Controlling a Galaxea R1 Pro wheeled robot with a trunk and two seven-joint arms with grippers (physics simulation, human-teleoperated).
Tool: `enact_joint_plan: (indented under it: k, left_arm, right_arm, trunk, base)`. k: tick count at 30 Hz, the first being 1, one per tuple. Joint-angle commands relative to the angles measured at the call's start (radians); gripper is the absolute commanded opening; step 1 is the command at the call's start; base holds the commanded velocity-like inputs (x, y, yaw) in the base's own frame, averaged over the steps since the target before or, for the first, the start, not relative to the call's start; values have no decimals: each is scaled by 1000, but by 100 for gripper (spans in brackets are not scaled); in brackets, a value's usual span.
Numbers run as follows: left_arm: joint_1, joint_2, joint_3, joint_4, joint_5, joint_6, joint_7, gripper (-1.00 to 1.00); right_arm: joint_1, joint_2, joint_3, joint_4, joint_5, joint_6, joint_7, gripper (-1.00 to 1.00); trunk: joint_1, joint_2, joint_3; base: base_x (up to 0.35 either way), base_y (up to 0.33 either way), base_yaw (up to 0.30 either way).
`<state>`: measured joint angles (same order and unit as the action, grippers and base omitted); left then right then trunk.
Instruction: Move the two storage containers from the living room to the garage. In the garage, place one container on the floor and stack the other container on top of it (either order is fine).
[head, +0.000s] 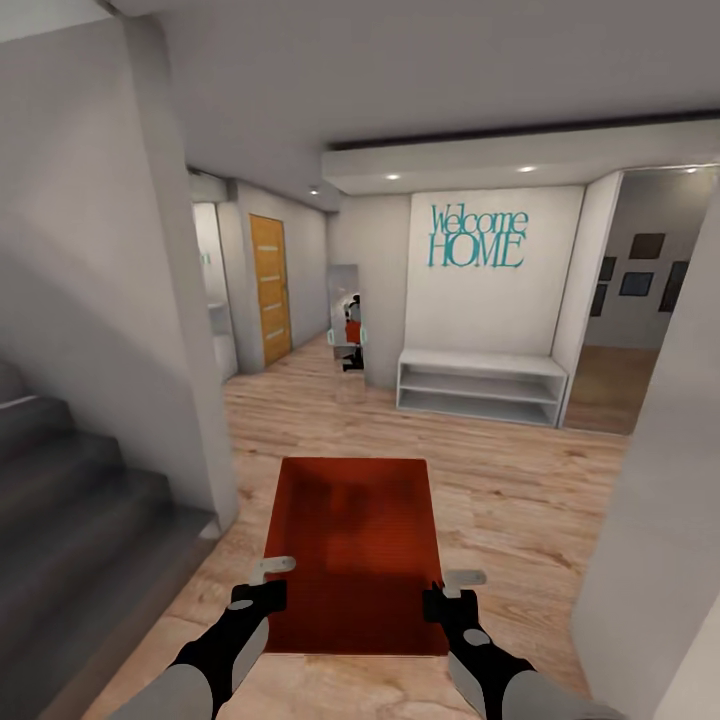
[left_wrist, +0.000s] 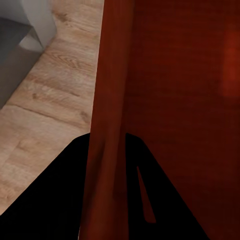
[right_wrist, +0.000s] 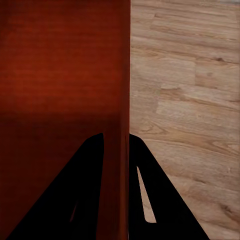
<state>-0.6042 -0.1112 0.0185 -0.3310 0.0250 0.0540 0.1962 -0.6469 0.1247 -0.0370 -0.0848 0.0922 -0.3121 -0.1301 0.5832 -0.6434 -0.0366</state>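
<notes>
Head view: I hold one red-orange storage container out in front of me over a light wood plank floor in a hallway, my left gripper on its left wall and my right gripper on its right wall. The container's near edge is partly covered by my own dark wrists, and its far wall is hard to separate from its shaded inside. A grey staircase is cut off at the left edge; ahead stand a low white bench under teal "Welcome HOME" lettering and an orange door. A small mirror beside the bench shows a blurred reflection — too small to read.

The wrist views add what the head view cannot: my left gripper's black fingers straddle the thin wall of the container, pinching it, and my right gripper clamps the opposite wall of the container likewise — floor planks lie outside it.
</notes>
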Motion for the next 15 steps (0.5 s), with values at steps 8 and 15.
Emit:
enact_joint_plan:
  k: [8,15]
  left_arm:
    - [0,1,9,1,10,7,6,-100]
    - [0,1,9,1,10,7,6,-100]
  right_arm:
    - [-1,-2,-43,-3,12,-6,-5,-100]
    - [-2,-2,-43,-3,12,-7,-5,-100]
  trunk:
    - [1,-2,-2]
    - [1,-2,-2]
  base:
    - [321,0,0]
    - [321,0,0]
